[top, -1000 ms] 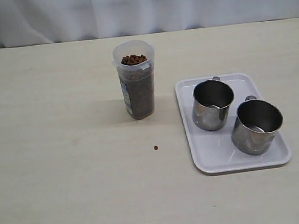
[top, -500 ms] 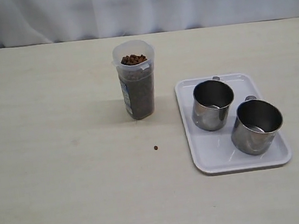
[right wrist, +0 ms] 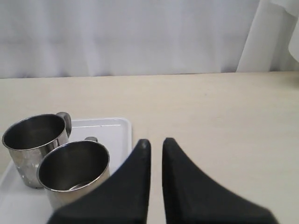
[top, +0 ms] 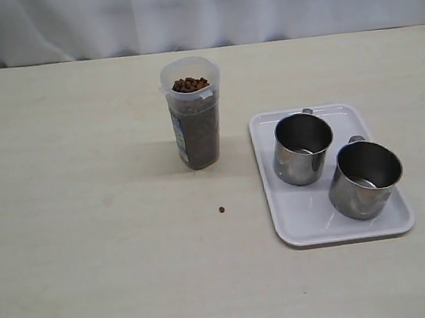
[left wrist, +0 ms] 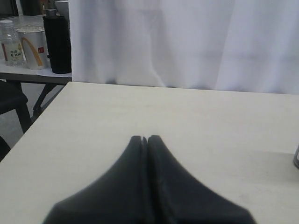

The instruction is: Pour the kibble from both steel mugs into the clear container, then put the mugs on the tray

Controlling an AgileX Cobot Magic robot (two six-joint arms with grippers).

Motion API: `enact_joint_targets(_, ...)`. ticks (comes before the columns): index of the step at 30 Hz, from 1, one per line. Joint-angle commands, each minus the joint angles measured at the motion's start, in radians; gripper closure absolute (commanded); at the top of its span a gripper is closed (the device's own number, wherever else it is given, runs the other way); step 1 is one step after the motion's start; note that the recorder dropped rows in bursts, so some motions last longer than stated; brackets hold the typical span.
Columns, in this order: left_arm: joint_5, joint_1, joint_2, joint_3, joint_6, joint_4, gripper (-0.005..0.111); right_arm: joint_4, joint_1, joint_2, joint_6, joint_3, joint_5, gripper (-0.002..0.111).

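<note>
The clear container (top: 195,122) stands upright at the table's middle, filled with kibble (top: 189,84) close to its rim. To its right lies the white tray (top: 305,221) with both steel mugs upright on it, one at the back (top: 302,148) and one nearer the front (top: 364,179). No kibble shows in either mug. The exterior view shows neither gripper. My left gripper (left wrist: 144,138) is shut over bare table, holding nothing. My right gripper (right wrist: 156,142) hovers beside the tray (right wrist: 112,128), with a narrow empty gap between its fingers. The mugs (right wrist: 74,170) are apart from it.
One stray pellet (top: 221,210) lies on the table in front of the container. A white curtain (top: 194,10) runs along the table's far edge. In the left wrist view a side table beyond the table's corner holds a bottle, a paper cup (left wrist: 32,42) and a dark flask.
</note>
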Motion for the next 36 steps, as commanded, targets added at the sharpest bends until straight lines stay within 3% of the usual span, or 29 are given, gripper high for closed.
enact_joint_targets(1,-0.008,-0.002,-0.003,0.003,0.001,-0.002,0.107,-0.049,-0.007,-0.004,0.049,0.004,0.040,0.101)
enact_joint_targets(11,-0.008,-0.002,-0.003,0.003,0.001,-0.002,0.107,-0.059,0.064,-0.004,0.049,0.004,0.040,0.101)
enact_joint_targets(21,-0.011,-0.002,-0.003,0.003,0.001,-0.002,0.107,-0.059,0.062,-0.004,0.055,0.004,-0.085,0.101)
enact_joint_targets(36,-0.011,-0.002,-0.003,0.003,0.001,-0.002,0.107,-0.054,0.062,-0.004,0.055,0.004,-0.088,0.101)
